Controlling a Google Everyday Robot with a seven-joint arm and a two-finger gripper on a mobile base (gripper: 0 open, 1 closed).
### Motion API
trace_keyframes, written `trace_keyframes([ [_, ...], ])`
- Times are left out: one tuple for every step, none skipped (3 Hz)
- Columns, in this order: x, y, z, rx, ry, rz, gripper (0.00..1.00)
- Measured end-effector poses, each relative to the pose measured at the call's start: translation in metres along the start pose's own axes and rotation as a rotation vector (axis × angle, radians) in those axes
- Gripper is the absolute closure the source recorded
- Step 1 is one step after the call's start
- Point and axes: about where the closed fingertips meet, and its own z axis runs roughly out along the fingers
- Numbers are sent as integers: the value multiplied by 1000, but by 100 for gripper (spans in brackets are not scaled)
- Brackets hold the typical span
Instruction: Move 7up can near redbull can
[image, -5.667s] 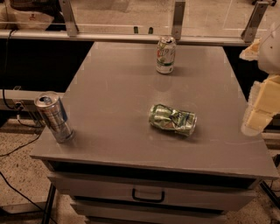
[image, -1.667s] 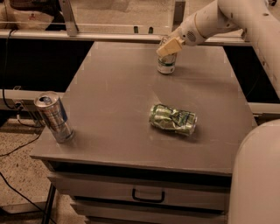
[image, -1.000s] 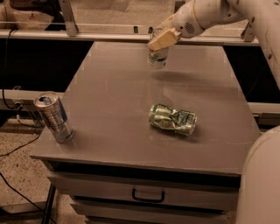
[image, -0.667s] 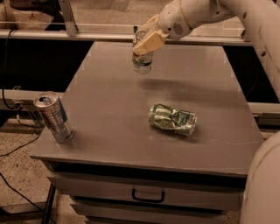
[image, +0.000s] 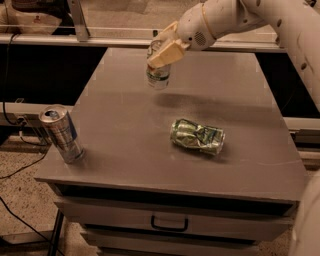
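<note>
Gripping the white-green 7up can (image: 158, 76), claw (image: 165, 50) hangs above table (image: 120, 145).

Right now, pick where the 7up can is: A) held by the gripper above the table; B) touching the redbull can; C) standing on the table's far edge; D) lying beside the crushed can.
A: the gripper grips the 7up can clear of the table, shadow below.

We see the gripper (image: 164, 51), which began off at the right edge, now clamped on the 7up can (image: 158, 76). The can has left its spot at the table's (image: 125, 150) far edge and, it seems, hangs clear of the surface, further left.
</note>
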Motion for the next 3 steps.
trace_keyframes([
  [-26,57,1,-59,-55,-9,100],
  [-58,142,12,-157,-52,-40,100],
  [-56,149,18,-174,-43,-41,100],
])
